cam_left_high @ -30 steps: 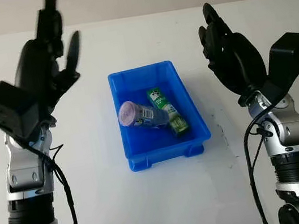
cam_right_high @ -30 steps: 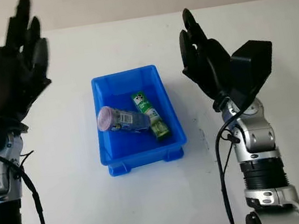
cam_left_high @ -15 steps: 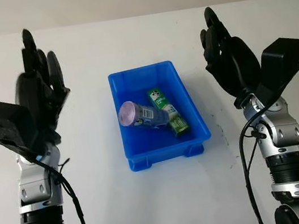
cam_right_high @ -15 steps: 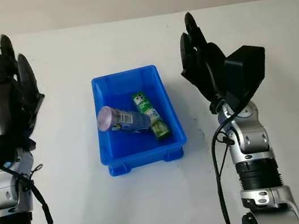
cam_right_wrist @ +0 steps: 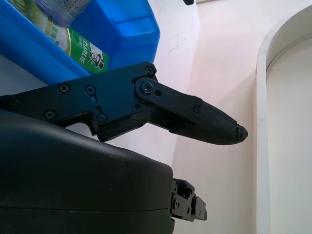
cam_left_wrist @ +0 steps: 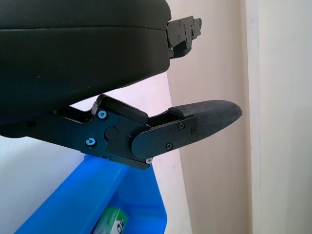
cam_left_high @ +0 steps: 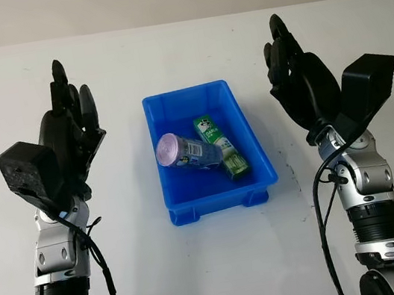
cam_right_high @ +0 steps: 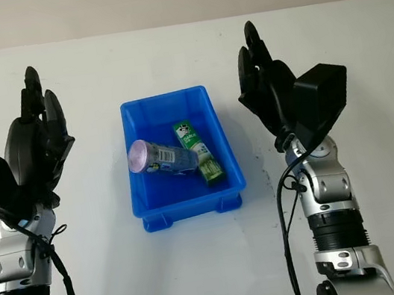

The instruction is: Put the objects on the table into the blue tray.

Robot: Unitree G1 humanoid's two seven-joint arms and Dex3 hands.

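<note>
white table (cam_left_high: pixel 217 265) before you: blue plastic tray (cam_left_high: pixel 249 135) at centre holds purple-capped can (cam_left_high: pixel 186 150) and green tube (cam_left_high: pixel 222 146). black left hand (cam_left_high: pixel 68 142) and black right hand (cam_left_high: pixel 306 84) raised either side, both open, holding nothing.

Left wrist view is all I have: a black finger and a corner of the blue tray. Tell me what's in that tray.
Observer: Two things lie in the blue tray: a purple-capped can on its side and a green tube beside it.
Operator: Report the left hand.
Observer: The left hand is open, raised above the table to the tray's left, holding nothing.
Operator: Now the right one.
Observer: The right hand is open too, raised on the tray's other side, holding nothing.
</note>
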